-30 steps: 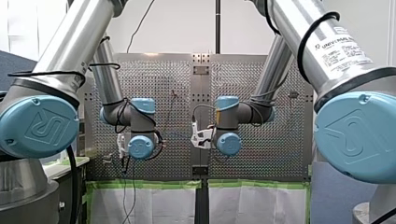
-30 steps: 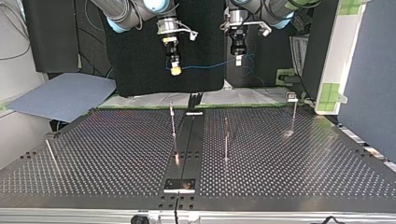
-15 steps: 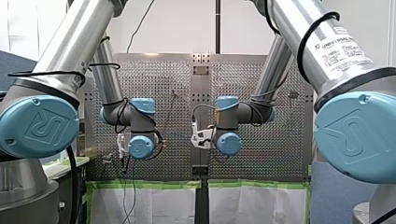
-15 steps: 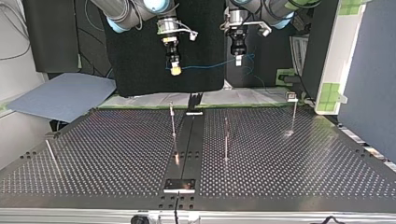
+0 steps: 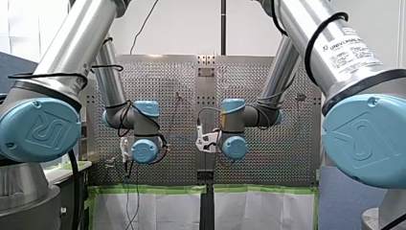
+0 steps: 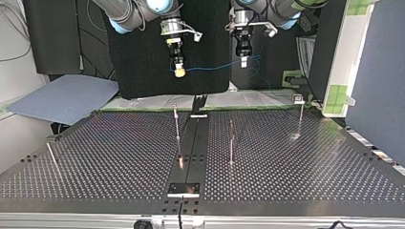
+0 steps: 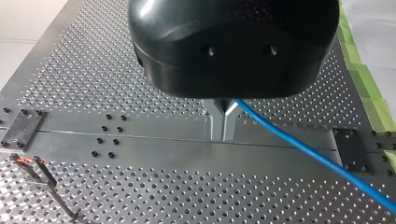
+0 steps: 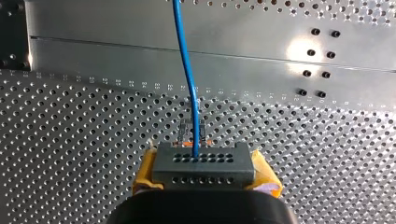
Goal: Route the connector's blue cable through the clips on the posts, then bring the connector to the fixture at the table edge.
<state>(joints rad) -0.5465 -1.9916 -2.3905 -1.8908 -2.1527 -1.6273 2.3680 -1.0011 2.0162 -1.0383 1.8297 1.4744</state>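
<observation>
Connector clamped in my right end effector (yellow pads); left end effector pinches blue cable.

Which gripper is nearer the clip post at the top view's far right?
Left. In the top view my left gripper, gripping the blue cable, hangs up and left of the post; my right gripper, holding the connector, hangs further left.

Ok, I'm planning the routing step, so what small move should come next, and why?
The blue cable spans between my right end effector, shut on the connector, and my left end effector, pinching it. Both are well above the posts, and nothing is routed. So probably lower both together until the cable reaches post height.
</observation>
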